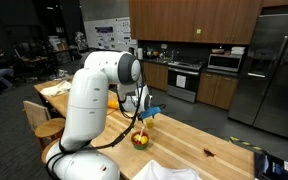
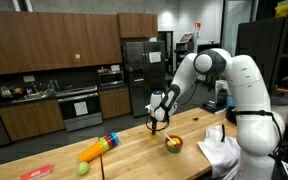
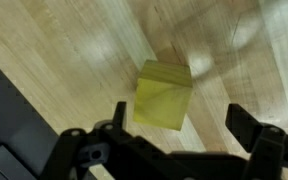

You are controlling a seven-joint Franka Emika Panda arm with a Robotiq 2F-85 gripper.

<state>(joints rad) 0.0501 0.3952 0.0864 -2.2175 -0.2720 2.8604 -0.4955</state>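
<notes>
Right under the wrist camera, a yellow block sits on the pale wooden table, one corner turned toward the lens. The gripper hangs above it with its jaws spread wide. A dark finger stands off to either side of the block's near edge, and neither touches it. Nothing else shows in that close view.

From farther off, both exterior views show what the wrist misses. The gripper is low over the tabletop, and near it is a small bowl with something orange and yellow inside. The block itself shows there too, just under the fingers. In an exterior view the bowl looks green. A white cloth lies near the arm's base, and farther along the table are a bright multicoloured toy and a green ball. Beyond the table stand brown kitchen cabinets, a stove and a steel fridge.
</notes>
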